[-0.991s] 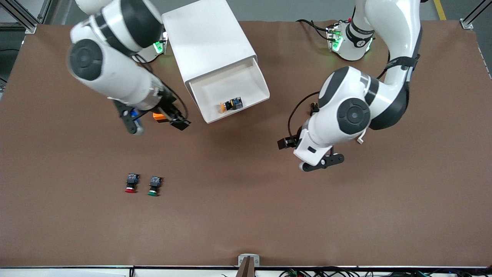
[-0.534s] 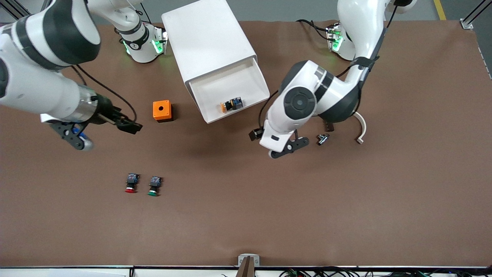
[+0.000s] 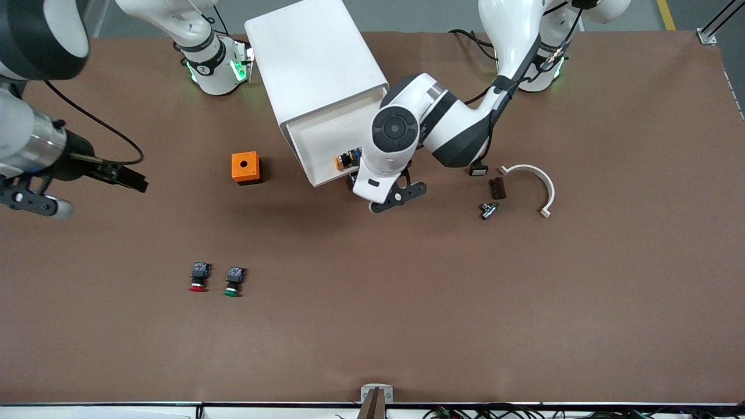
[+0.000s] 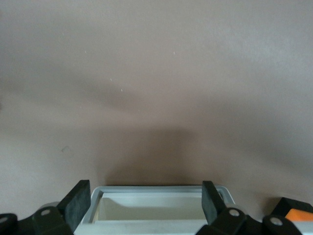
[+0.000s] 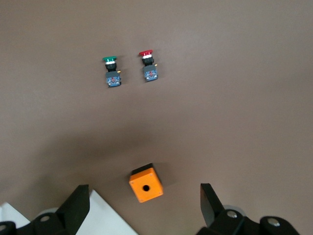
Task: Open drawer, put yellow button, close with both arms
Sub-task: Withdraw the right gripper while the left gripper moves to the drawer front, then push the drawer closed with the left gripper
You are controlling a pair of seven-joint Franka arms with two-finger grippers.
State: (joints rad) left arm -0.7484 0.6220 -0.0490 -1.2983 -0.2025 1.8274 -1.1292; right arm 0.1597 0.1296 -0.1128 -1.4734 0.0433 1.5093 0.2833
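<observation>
1. Nearest the front camera, the red button (image 3: 198,279) and the green button (image 3: 233,283) sit side by side on the tabletop (image 3: 372,326). They are not part of the job. They are well away from both arms, so they look safe.

2. Next come small loose parts toward the left arm's end: a little metal piece (image 3: 488,210), a dark block (image 3: 497,187) and a white curved piece (image 3: 534,181). The left arm's elbow hangs near them. A wide swing could knock them away.

3. The left tool (image 4: 146,208) is wide open and holds nothing. It hangs right at the front lip of the drawer (image 3: 326,137). The risk: if it goes in too low or off to one side, a finger could hook the lip. Then the whole white cabinet (image 3: 314,58) could slide or turn instead of the drawer going in.

4. The yellow button (image 3: 347,159) lies on its side in the open drawer, close to the front lip. A hard, fast push could make it roll about inside.

5. The orange box (image 3: 245,168) sits beside the cabinet, toward the right arm's end.

6. The right tool (image 5: 144,208) is wide open and empty too. It hangs over the open tabletop toward its own end, well away from the drawer. The job wants both arms to close it. If the left arm pushes alone at one corner, the drawer could go in crooked and jam.
</observation>
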